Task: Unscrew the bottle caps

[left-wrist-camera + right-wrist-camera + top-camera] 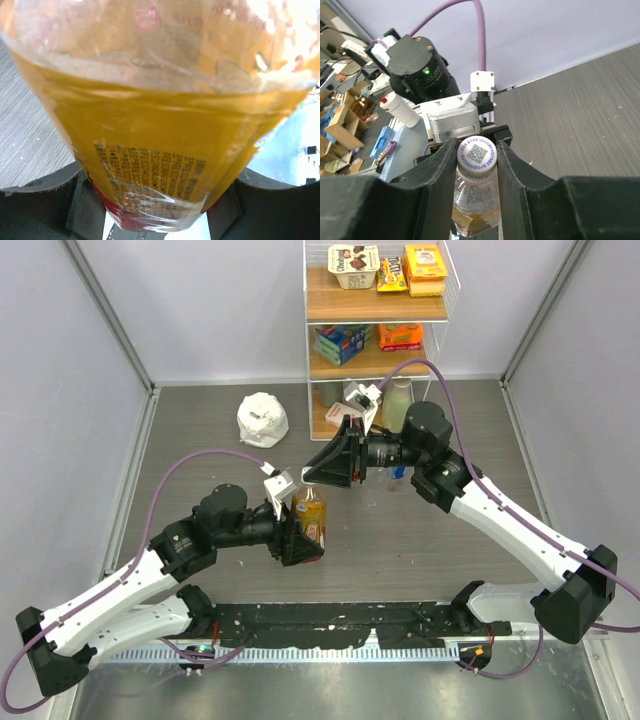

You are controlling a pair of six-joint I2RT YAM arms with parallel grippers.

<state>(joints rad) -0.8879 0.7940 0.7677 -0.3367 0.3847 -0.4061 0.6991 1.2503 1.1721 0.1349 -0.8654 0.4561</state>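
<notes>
The amber bottle [310, 512] with a red-and-gold label is held up in the air over mid-table. My left gripper [298, 538] is shut on its lower body; the bottle fills the left wrist view [160, 125] between the two dark fingers [45, 200]. My right gripper [325, 475] comes from the right at the bottle's top. In the right wrist view its fingers [437, 170] press both sides of the white ribbed cap [477, 155], which has a printed code on top and sits on the neck [476, 197]. The other two bottles and caps are not clearly in view.
A big white lumpy bag [262, 420] lies at the back left. A wire shelf [375, 310] with snack boxes stands at the back, with a pale green bottle [398, 405] on its lowest level. A small blue object [398, 472] shows under the right arm.
</notes>
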